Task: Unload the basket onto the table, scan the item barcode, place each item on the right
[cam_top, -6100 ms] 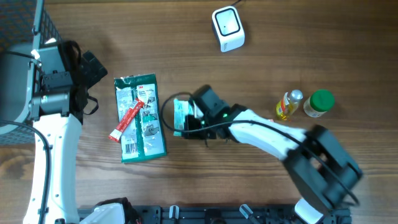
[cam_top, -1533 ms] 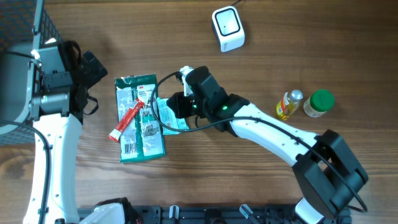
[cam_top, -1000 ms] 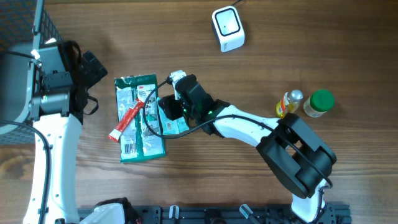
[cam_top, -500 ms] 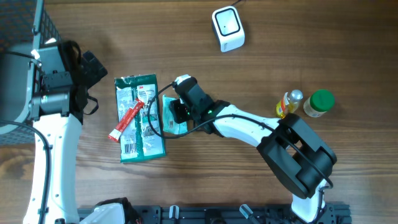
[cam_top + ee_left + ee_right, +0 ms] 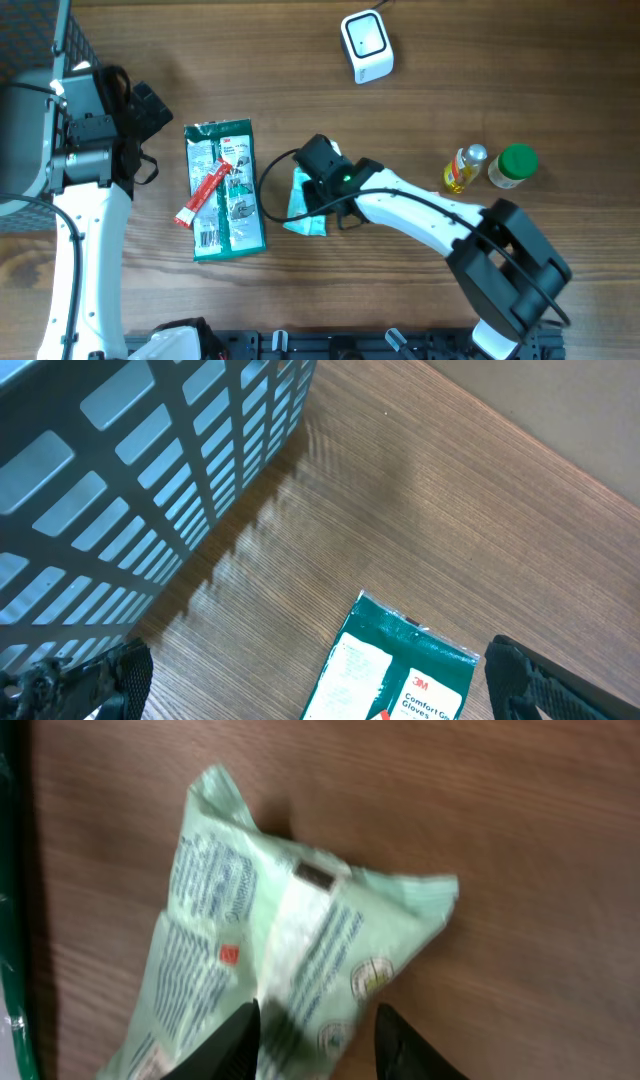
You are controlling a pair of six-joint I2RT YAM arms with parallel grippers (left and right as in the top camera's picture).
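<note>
The right fingers (image 5: 232,1042) straddle one end of the pale green crinkly plastic packet (image 5: 290,920) lying on the wooden counter (image 5: 530,840) just ahead, grip uncertain; likely light, limp and slippery, it is best pinched at a sealed end; the left fingers (image 5: 90,680) gape wide.

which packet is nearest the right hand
The pale green packet, under the right hand; the dark green gloves pack and red sachet on it lie apart.

Green package (image 5: 392,665): "3M", "Comfort G…", "Gloves" readable.
</note>
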